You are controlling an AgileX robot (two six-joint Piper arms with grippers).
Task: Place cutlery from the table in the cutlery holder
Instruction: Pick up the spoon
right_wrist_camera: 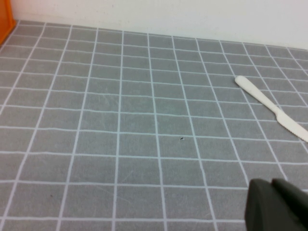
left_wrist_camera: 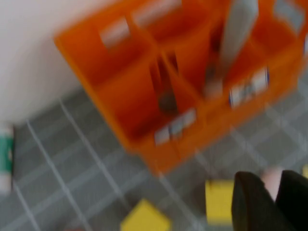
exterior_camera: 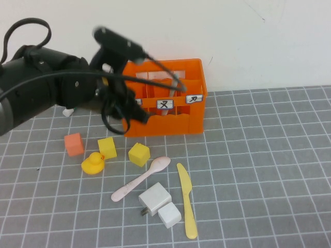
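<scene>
Three pieces of cutlery lie loose on the table (exterior_camera: 269, 155): the pink spoon (exterior_camera: 140, 179) rests diagonally with its bowl toward the crate, the yellow knife (exterior_camera: 186, 206) lies just right of it, running near to far, and a white knife lies far to the right. The fourth piece, the grey fork (left_wrist_camera: 231, 43), stands tilted inside the orange cutlery holder (exterior_camera: 170, 103), visible in the left wrist view leaning in one inner compartment; the other compartments seen there look unoccupied, though blur limits certainty. The holder stands at the far side of the table against the wall, labels facing the near edge. The left gripper (exterior_camera: 126, 111) hangs at the holder's front left corner, above the table and near the yellow cubes (exterior_camera: 124, 151); it is nearly closed, and nothing is seen in its grasp. This position suits an arm working between the holder and the loose pieces. The right gripper (right_wrist_camera: 276, 207) is outside the high view; its wrist camera shows it low over bare grid to the right, with the white knife well apart, which suggests a parked arm; it is shut. Two white charger blocks (exterior_camera: 160, 205) sit touching each other between spoon and knife, and a rubber duck (exterior_camera: 93, 164) and an orange cube (exterior_camera: 74, 144) lie farther left; none of these belongs in the holder.
</scene>
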